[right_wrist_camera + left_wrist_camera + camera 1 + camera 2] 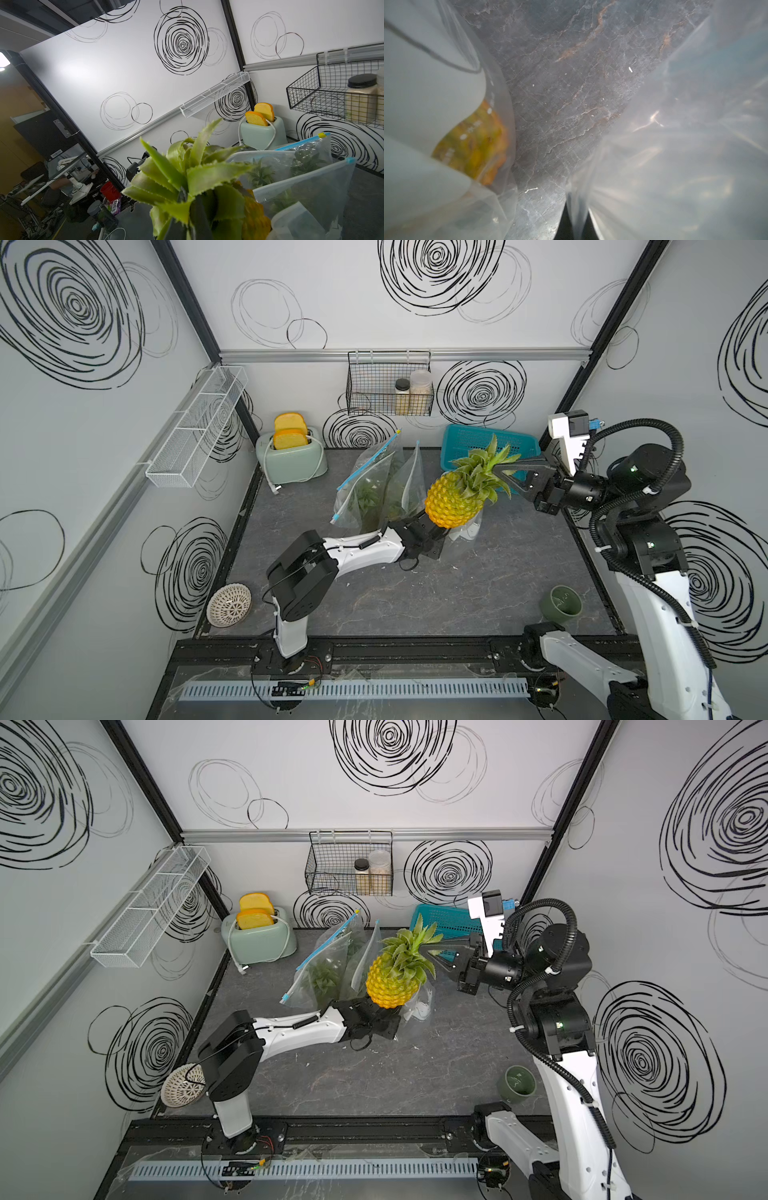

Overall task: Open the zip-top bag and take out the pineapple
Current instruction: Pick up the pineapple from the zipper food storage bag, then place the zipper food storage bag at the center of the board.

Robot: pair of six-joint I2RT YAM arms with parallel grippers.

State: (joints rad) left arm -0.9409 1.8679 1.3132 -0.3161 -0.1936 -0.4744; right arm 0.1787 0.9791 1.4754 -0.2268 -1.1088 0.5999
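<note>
The right gripper (pixel 496 470) was clamped on the crown leaves of the pineapple (pixel 454 502), with the fruit hanging off its fingertips, clear of the table (pixel 457 593). Long axis was tilted: crown up toward the right gripper, base down and away, ending just above the left gripper (pixel 437 536). The left gripper was pinched on a fold of the zip-top bag (pixel 374 489) low by the table; the left wrist view showed film between its fingers (pixel 592 228). Bag mouth stood open beyond the fruit, zip lips apart. Couldn't tell if the base was fully clear of the film. Judgement: the right arm owns the extraction, pulling up along the axis toward itself while the left anchors.
</note>
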